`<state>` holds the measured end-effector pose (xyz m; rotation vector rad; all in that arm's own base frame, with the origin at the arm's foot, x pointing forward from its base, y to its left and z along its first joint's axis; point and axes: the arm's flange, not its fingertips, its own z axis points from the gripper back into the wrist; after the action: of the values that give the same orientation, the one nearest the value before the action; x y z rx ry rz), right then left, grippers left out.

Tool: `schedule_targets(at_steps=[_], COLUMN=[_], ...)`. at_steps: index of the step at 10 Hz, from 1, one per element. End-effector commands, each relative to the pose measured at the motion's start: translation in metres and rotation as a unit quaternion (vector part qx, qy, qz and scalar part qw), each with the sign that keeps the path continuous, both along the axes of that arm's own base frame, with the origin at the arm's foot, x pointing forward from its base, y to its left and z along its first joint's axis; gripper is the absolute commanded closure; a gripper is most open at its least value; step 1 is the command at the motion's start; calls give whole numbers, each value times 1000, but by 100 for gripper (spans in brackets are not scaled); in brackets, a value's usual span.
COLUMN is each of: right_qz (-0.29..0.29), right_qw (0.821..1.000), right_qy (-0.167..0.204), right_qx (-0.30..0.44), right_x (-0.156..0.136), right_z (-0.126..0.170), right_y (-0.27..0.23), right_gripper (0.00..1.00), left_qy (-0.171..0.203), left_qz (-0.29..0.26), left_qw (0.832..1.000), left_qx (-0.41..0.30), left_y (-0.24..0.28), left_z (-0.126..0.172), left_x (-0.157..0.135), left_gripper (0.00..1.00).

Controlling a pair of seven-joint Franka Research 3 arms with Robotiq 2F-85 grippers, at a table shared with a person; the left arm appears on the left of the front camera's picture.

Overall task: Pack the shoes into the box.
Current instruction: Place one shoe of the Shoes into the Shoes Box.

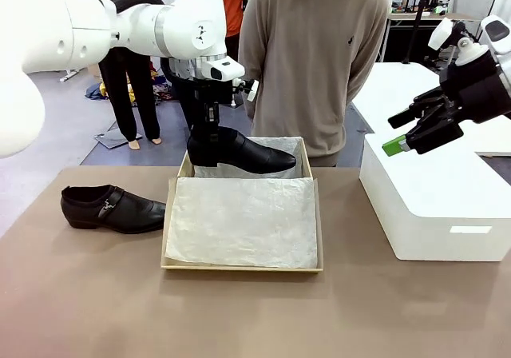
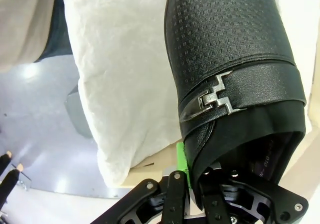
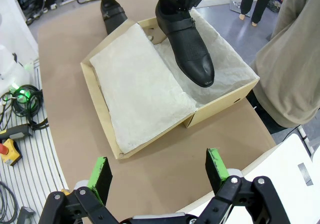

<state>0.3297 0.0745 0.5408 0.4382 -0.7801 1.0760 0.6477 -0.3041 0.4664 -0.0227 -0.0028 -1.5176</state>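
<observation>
— Which step?
— The left end effector (image 1: 209, 138), clamped on one shoe (image 1: 249, 155), holds it over the box (image 1: 239, 268) at twelve o'clock; the right end effector (image 1: 399, 131) stands apart. Next, likely: lower, release, fetch the other shoe (image 1: 112, 208) at nine o'clock.

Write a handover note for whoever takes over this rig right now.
Left gripper: shut on the heel end of one shoe, holding it over the box, at its far half.
Right gripper: open, raised above the white block.
Second shoe: on the table, left of the box.
Done: nothing packed yet. Left: set this shoe down, then pack the second.
</observation>
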Motion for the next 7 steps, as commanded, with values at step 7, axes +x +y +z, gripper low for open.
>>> schedule_targets(at_steps=[7], right_qz=[14], right_qw=[1000], right_qy=[-8], right_qx=[10], right_x=[4], right_z=[0], right_y=[0], right_gripper=[0], left_qy=[-4], left_qz=[-17], left_qw=[1000], left_qx=[0], left_y=[-9], left_z=[-6], left_x=[15], left_gripper=[100])
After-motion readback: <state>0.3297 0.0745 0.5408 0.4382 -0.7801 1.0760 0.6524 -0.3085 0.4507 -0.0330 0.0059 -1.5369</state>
